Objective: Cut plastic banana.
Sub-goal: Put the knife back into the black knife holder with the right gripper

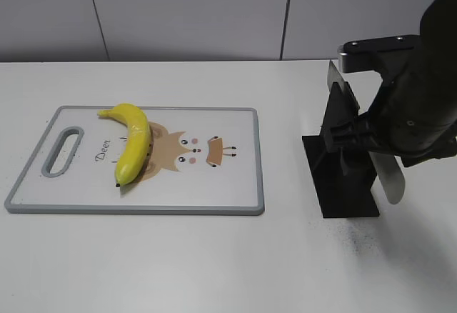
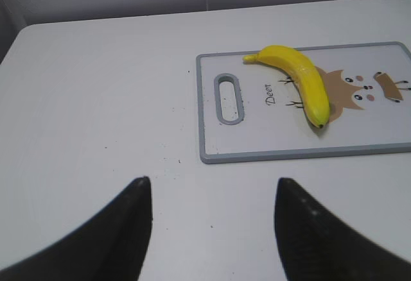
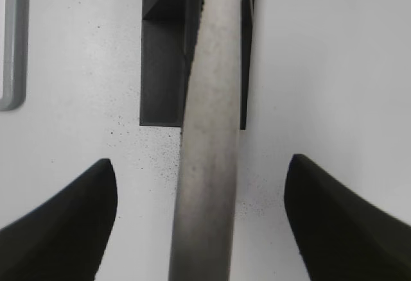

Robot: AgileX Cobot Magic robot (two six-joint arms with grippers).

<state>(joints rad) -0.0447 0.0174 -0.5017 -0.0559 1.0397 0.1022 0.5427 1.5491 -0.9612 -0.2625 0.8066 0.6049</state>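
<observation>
The plastic banana (image 1: 134,141) is glossy yellow and curved. It lies on the left part of a white cutting board (image 1: 239,184) with its stem at the far end, and it also shows in the left wrist view (image 2: 302,79). A knife rests slanted in a black stand (image 1: 343,184), with the blade (image 1: 335,78) up and the grey handle (image 1: 391,181) low. My right gripper (image 3: 200,160) is open, with the knife handle (image 3: 209,101) between its fingers and a gap on each side. My left gripper (image 2: 213,179) is open and empty over bare table, near the board's handle end (image 2: 228,98).
The board (image 2: 289,156) has a grey rim, a handle slot and a deer print. The black stand (image 3: 160,50) sits right of the board, with dark specks on the table around it. My right arm (image 1: 418,98) hangs over the stand. A wall runs behind the table.
</observation>
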